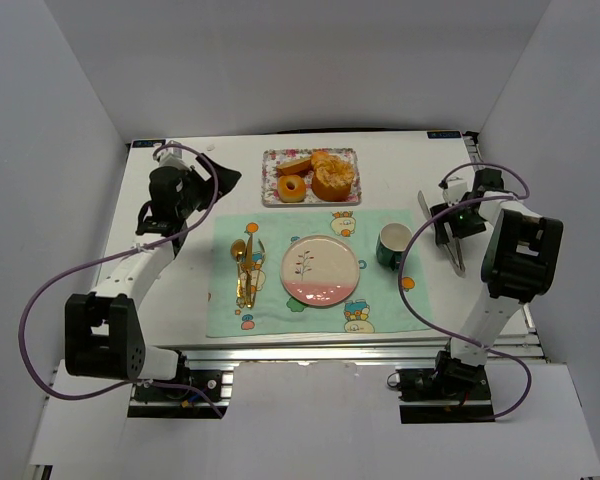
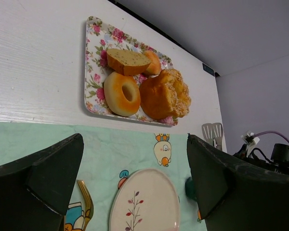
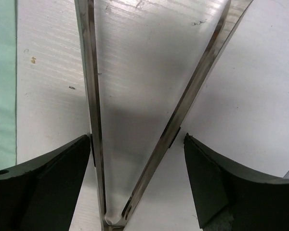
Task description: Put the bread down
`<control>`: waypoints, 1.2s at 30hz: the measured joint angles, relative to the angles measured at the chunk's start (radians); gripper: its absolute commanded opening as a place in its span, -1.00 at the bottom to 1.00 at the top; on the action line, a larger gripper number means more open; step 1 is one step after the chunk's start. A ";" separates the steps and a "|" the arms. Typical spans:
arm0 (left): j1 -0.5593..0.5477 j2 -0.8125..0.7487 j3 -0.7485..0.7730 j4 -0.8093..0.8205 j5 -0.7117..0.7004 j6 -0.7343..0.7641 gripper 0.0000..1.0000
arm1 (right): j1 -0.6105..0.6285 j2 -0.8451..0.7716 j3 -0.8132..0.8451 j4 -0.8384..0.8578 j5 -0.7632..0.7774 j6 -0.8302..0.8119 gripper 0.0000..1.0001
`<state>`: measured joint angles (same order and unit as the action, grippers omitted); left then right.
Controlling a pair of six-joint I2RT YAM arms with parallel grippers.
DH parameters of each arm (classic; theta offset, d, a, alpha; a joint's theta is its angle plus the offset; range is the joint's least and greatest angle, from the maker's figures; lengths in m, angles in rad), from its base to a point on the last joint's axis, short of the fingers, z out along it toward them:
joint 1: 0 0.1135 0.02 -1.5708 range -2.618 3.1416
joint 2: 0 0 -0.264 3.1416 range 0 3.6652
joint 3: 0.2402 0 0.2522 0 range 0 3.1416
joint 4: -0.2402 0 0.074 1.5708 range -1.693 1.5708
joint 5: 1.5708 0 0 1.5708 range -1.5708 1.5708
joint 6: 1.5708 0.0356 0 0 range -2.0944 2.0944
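Straddling the tongs (image 3: 93, 96), right gripper (image 3: 136, 144) spread, apparently not touching them. Left gripper (image 2: 134, 144) spread, empty. Bread (image 1: 325, 175) on floral tray (image 1: 270, 158). Risk: off-centre closing lets tongs skid away.

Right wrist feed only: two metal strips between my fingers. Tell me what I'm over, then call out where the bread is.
Observer: Those strips are tongs lying on the table, to the right of the green cup.
Operator: Now give me the bread.
Observer: It is all on the floral tray at the far edge of the table, including a ring doughnut, a slice and a large bun.
Operator: Find me somewhere to put it.
Observer: The plate on the mat, nearer than the tray, has nothing on it.
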<state>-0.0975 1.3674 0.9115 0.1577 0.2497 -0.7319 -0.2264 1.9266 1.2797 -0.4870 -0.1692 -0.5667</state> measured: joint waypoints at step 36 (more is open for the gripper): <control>-0.014 -0.135 -0.055 -0.016 -0.030 -0.010 0.94 | 0.216 -0.174 0.324 -0.101 -0.283 -0.049 -0.27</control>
<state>-0.1116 1.2324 0.8570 0.1417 0.2199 -0.7414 -0.0105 1.7531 1.6035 -0.5877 -0.4522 -0.6155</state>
